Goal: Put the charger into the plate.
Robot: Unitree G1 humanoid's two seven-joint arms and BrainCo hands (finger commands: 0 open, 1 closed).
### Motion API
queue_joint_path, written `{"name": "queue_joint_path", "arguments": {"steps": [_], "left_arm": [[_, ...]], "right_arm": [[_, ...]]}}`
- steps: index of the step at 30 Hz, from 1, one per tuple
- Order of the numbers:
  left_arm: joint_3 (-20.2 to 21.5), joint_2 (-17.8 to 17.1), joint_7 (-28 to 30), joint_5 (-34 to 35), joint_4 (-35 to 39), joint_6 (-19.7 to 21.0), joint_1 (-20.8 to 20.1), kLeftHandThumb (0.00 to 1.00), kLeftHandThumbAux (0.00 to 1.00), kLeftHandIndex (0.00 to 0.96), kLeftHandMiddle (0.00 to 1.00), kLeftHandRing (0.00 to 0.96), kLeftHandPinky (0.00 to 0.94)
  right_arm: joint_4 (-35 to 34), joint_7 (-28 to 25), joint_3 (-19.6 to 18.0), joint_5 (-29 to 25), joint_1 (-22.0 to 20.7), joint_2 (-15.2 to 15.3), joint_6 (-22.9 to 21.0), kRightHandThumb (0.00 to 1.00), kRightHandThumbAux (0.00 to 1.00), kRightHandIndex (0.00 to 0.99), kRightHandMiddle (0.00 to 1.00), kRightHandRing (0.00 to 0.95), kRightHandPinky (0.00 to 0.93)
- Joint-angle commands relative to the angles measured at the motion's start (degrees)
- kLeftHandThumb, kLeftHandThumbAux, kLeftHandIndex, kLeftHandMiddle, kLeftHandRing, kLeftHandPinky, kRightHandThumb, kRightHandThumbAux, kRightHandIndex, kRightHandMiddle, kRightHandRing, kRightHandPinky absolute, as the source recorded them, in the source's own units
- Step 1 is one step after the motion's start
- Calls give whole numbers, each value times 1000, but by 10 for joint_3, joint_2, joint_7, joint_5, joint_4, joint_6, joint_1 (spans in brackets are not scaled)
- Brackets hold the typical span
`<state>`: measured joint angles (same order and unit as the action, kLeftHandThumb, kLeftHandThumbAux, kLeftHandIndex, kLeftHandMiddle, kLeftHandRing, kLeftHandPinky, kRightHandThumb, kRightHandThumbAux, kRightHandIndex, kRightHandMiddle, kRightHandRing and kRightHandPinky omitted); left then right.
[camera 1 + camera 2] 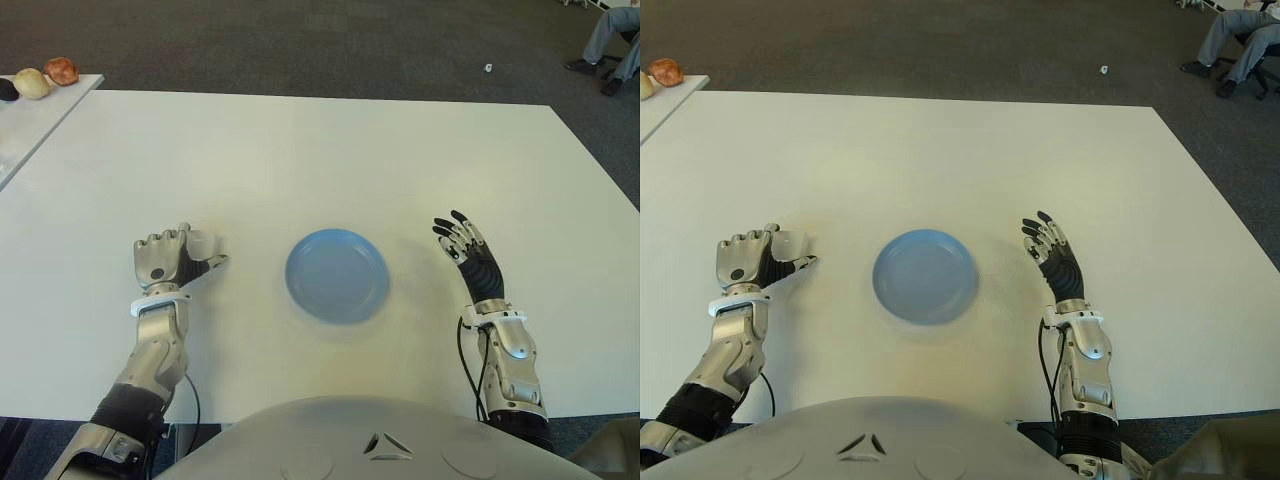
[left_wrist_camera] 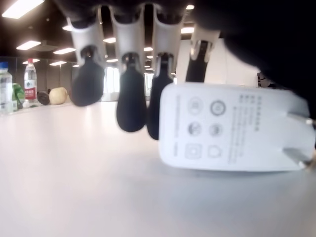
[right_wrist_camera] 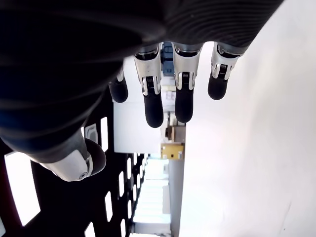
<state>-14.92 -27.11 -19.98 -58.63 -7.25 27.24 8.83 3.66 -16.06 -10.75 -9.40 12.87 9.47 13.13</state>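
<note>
The white charger [image 1: 207,243] is between the fingers and thumb of my left hand, left of the blue plate [image 1: 337,275], which holds nothing. My left hand [image 1: 165,258] is at the charger, fingers curled at its left side and thumb stretched along the near side. In the left wrist view the charger [image 2: 232,128] is upright with the dark fingertips [image 2: 131,106] against its edge and its prongs pointing away from them. My right hand [image 1: 468,250] shows right of the plate, fingers [image 3: 153,106] spread and holding nothing.
A side table [image 1: 25,125] at the far left carries round food items [image 1: 32,83]. A person's legs [image 1: 610,40] show on the carpet at the far right. Bottles [image 2: 30,81] stand in the distance in the left wrist view.
</note>
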Motion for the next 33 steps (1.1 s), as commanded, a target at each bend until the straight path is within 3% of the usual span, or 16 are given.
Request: {"name": "queue_joint_path", "arguments": {"steps": [1,14,27,33], "left_arm": [[-18,12,10,-18,-20,25,6,850,663,409,517,741,777],[-30,12,21,-23,-16,52,2,850,665,401,533,812,824],[-18,2,5,-9,12,16,2,854,665,402,544,830,836],[-9,-7,37,-21,82,19,-8,855,664,403,547,832,823]], "right_arm": [[6,-1,-4,-10,0,2,-3,0,588,72,215,163,56],[3,2,-5,-14,0,-1,-13,0,584,80,210,155,55],[12,0,-5,-13,-3,0,-5,0,574,77,207,152,45],[15,1,-4,-13,-3,-2,-1,0,569,79,210,157,67]]}}
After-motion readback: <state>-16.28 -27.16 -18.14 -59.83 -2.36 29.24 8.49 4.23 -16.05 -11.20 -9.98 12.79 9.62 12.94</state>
